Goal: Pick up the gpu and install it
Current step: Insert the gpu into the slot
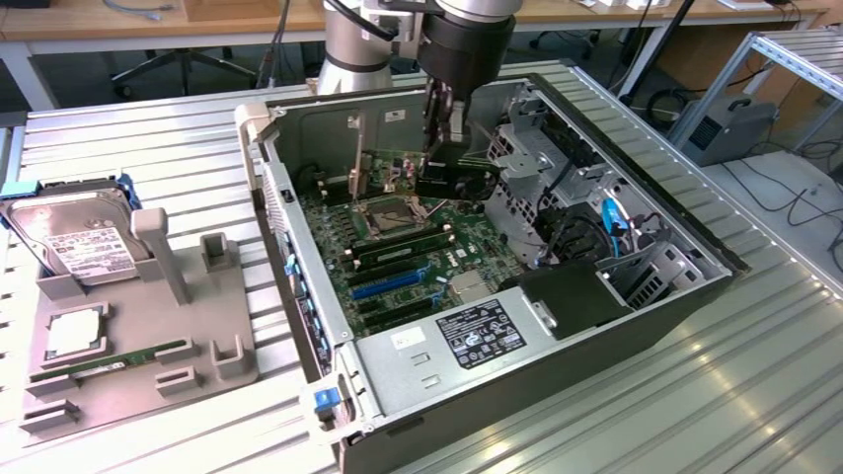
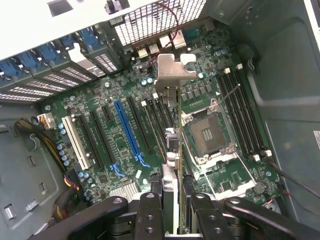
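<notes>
On the slatted metal bench [image 1: 158,138], at the exterior view's left, a grey holder [image 1: 132,385] carries a silver hard drive [image 1: 79,242] lying label up. A square processor chip [image 1: 75,336] lies flat and a slim green RAM stick [image 1: 113,362] stands on edge in the same holder. At centre sits an open computer case [image 1: 579,326], its green motherboard [image 1: 395,247] exposed. The arm [image 1: 468,39] reaches down into the case from above, and the jaws pinch the gpu [image 1: 461,181]. Here it reads as a dark block hanging over the far part of the board, beside the metal drive cage [image 1: 534,163] toward the exterior view's right.

The wrist view looks straight down along the card. Black fingers [image 2: 150,212] press on either side of the gpu [image 2: 172,175], which appears edge-on as a thin dark slab. Its silvery metal bracket [image 2: 172,72] is at the far end, toward the case's perforated rear wall [image 2: 155,20]. Beneath it lie a white slot [image 2: 77,142], a long blue slot [image 2: 127,127], several black slots, the open processor socket [image 2: 207,132] and the memory slots [image 2: 245,115]. The card hangs between the blue slot and the socket. Whether its lower edge touches a slot cannot be told.
</notes>
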{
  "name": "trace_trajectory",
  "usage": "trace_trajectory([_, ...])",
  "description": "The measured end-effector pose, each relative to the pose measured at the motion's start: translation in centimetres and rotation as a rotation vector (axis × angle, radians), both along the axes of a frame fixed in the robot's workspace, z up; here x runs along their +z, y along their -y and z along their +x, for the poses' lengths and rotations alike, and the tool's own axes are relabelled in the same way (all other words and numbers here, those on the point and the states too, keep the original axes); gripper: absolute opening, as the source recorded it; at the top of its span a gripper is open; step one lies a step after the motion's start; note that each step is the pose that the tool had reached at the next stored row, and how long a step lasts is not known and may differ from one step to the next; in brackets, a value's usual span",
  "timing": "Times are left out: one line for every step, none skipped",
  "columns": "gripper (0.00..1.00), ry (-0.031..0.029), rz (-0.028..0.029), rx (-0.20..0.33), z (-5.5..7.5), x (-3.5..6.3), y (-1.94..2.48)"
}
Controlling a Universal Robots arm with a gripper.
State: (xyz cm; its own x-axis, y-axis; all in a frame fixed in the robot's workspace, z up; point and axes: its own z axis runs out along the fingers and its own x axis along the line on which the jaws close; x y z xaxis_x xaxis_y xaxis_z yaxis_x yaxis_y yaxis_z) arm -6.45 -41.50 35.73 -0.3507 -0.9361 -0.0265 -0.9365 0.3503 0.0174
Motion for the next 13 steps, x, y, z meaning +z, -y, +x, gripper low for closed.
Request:
trace_trajectory([0.27,0.0,0.0,0.001,0.0,0.0,0.0])
trace_trajectory([0.27,0.0,0.0,0.002,0.0,0.0,0.0])
trace_trajectory([0.27,0.0,0.0001,0.003,0.0,0.0,0.0])
trace_trajectory([0.27,0.0,0.0,0.004,0.0,0.0,0.0])
trace_trajectory([0.27,0.0,0.0,0.005,0.0,0.0,0.0])
trace_trajectory([0.27,0.0,0.0,0.006,0.0,0.0,0.0])
trace_trajectory([0.27,0.0,0.0,0.007,0.0,0.0,0.0])
trace_trajectory([0.27,0.0,0.0,0.008,0.0,0.0,0.0])
trace_trajectory([0.27,0.0,0.0,0.009,0.0,0.0,0.0])
trace_trajectory([0.27,0.0,0.0,0.01,0.0,0.0,0.0])
trace_trajectory([0.27,0.0,0.0,0.011,0.0,0.0,0.0])
trace_trajectory([0.27,0.0,0.0,0.013,0.0,0.0,0.0])
trace_trajectory([0.27,0.0,0.0,0.014,0.0,0.0,0.0])
